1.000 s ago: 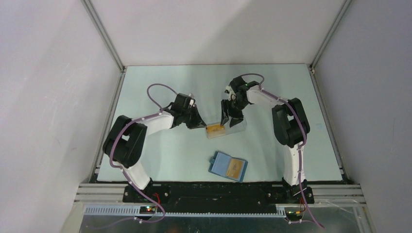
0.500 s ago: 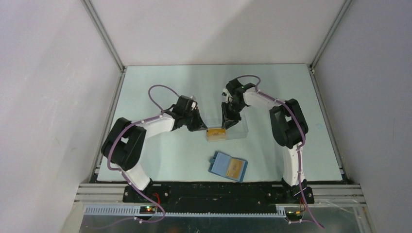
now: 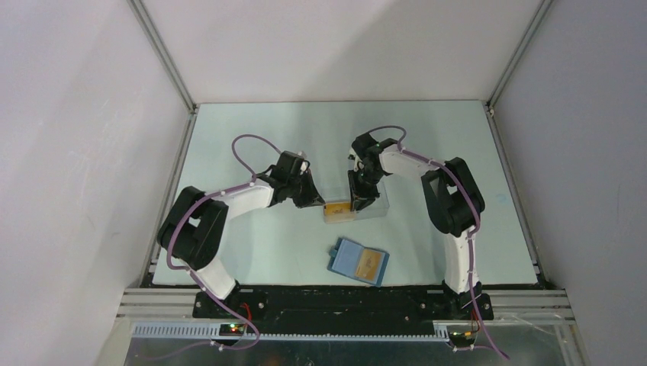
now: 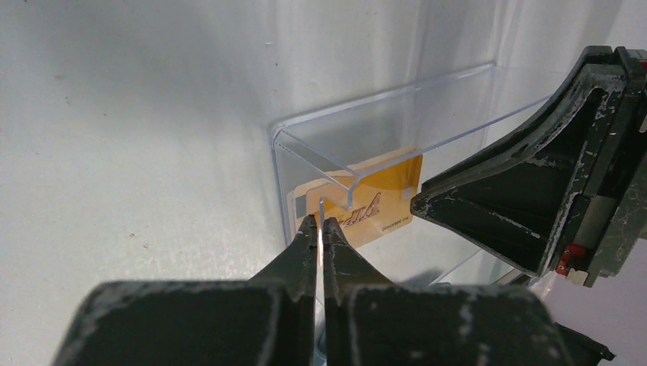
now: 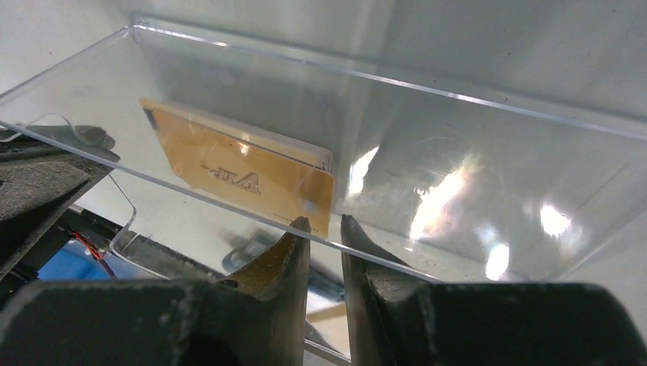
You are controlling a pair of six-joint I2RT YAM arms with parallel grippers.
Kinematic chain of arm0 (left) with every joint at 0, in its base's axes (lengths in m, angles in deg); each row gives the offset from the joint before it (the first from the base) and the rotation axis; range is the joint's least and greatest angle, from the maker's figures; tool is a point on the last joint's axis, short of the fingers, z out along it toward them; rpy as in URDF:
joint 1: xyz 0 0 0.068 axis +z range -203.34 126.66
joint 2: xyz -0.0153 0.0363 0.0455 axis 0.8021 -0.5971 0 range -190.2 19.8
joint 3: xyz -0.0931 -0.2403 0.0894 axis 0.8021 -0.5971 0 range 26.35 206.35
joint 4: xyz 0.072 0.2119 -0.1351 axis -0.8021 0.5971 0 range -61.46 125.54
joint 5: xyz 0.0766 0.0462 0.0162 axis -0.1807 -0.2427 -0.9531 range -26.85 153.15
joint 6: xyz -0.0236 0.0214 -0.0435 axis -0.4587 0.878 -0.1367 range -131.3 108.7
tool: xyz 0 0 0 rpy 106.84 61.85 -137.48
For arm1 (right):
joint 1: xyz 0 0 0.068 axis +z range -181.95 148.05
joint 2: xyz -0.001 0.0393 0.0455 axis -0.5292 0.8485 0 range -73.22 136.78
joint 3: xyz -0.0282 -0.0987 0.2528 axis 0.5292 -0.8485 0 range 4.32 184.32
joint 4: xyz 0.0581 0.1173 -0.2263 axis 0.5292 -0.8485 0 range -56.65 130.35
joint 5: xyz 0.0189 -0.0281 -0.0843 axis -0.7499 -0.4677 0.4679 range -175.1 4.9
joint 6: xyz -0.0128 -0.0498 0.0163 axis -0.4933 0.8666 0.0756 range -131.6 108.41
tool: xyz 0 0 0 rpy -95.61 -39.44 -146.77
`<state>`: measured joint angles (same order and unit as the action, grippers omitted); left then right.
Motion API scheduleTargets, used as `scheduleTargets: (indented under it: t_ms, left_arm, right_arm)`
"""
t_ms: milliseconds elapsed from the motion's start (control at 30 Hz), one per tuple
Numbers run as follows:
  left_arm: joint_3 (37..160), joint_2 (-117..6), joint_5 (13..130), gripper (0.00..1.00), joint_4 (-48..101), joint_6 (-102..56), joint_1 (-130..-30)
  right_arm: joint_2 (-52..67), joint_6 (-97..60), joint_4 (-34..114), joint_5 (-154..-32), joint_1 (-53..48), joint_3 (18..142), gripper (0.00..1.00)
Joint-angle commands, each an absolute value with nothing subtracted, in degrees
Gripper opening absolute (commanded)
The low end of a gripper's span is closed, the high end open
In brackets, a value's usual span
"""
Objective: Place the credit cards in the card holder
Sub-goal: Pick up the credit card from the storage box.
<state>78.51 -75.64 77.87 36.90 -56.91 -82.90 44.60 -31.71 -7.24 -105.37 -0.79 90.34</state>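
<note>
Pinches clear plastic box (image 4: 366,130) wall with left fingers (image 4: 305,236); brackets corner of upright orange-gold credit cards (image 5: 244,171) inside with right fingers (image 5: 294,244) narrowly apart, grip unclear, with blue card holder (image 3: 349,255) open on counter (image 3: 252,137)

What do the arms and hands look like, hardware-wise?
Both the left arm and right arm have white links between bulky black joint housings, each trailed by a looping purple cable. The left hand and right hand carry two tapered black fingers, scuffed grey along the edges.
</note>
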Motion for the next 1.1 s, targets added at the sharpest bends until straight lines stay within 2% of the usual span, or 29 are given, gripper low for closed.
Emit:
scheduleTargets:
  t_ms: [0, 300, 600, 767, 833, 1067]
  left_arm:
    - [78.85, -75.08, 77.81, 0.00, 39.30, -56.83, -84.20]
    - [79.11, -76.00, 78.30, 0.00, 39.36, -56.66, -84.35]
    - [78.99, -76.84, 78.75, 0.00, 39.34, -56.56, -84.33]
    - [78.97, -76.72, 78.61, 0.00, 39.29, -56.57, -84.30]
    - [78.98, -76.68, 78.59, 0.00, 39.26, -56.57, -84.35]
    - [78.75, -76.55, 78.61, 0.00, 39.27, -56.59, -84.36]
  right_arm:
    - [43.44, -32.94, -5.01, -104.63, -0.87, 89.14, 0.26]
    - [42.73, -35.90, 0.17, -110.90, -2.02, 85.87, 0.24]
    - [41.22, -37.42, 2.34, -114.74, -2.61, 85.38, 0.14]
    - [40.48, -37.10, 0.54, -107.18, -2.44, 85.09, 0.18]
    - [40.26, -36.87, 0.31, -104.33, -2.16, 84.72, 0.23]
    - [40.79, -36.96, 1.07, -102.81, -1.11, 84.04, 0.26]
